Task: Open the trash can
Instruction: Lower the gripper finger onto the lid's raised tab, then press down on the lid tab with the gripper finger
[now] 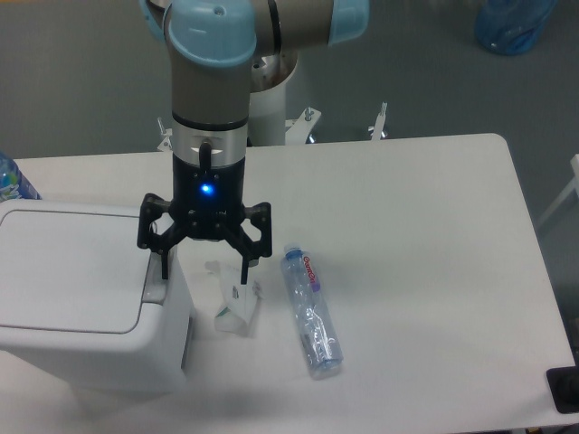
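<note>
The trash can [81, 289] is a large boxy white bin at the table's front left, its flat lid down. Its grey push-button strip [156, 278] runs along the lid's right edge. My gripper [204, 271] hangs open, fingers pointing down, just right of the can. Its left fingertip [164, 268] is over the grey strip. Its right fingertip [244, 275] is over a crumpled white wrapper [234, 301]. I cannot tell whether the left finger touches the strip.
A clear plastic bottle [310, 310] lies on the white table [425, 253] right of the wrapper. Part of a blue bottle [11, 179] shows at the left edge. The arm's base pedestal [271, 108] stands behind the table.
</note>
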{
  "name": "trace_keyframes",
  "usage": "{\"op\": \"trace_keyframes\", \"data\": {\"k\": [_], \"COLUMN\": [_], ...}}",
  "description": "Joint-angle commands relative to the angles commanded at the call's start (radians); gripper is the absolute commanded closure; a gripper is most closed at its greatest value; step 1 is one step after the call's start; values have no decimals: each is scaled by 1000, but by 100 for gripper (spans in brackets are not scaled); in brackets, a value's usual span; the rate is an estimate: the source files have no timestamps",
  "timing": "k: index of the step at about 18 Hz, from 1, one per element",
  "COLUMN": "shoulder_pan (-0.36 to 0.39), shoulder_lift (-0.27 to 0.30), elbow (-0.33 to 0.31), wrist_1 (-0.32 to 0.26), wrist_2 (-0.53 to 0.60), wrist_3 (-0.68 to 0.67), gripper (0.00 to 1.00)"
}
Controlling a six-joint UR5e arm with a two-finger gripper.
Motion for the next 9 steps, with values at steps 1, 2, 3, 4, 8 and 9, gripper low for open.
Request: {"op": "trace_keyframes", "data": {"k": [1, 2, 3, 4, 8, 9], "shoulder_pan": [0, 0, 0, 0, 0, 0], "shoulder_lift": [0, -2, -3, -6, -6, -6], "elbow": [0, 0, 0, 0, 0, 0], "wrist_1": [0, 0, 0, 2, 2, 2], "wrist_2": [2, 2, 2, 2, 2, 2], "wrist_3": [0, 0, 0, 2, 2, 2], "gripper": [0, 0, 0, 0, 0, 0]}}
